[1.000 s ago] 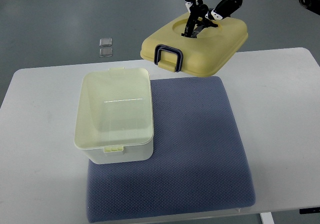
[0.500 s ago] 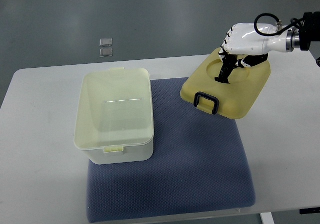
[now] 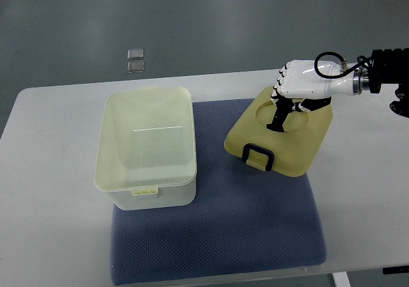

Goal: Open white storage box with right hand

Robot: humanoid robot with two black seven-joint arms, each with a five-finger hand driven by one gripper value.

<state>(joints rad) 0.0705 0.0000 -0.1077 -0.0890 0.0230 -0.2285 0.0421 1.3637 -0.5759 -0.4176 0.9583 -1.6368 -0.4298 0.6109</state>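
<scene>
The white storage box stands open on the left part of the blue mat, its inside empty. Its pale yellow lid, with a dark handle at its near edge, is off the box and rests low over the mat's right side, a little tilted. My right hand comes in from the right edge and its fingers are curled on the lid's round recess on top. No left arm shows.
The white table carries the mat. Two small clear squares lie on the grey floor beyond the table's far edge.
My right hand has carried the lid down and toward me, from high above the table's far edge to low over the mat's right side. The box has not moved.
</scene>
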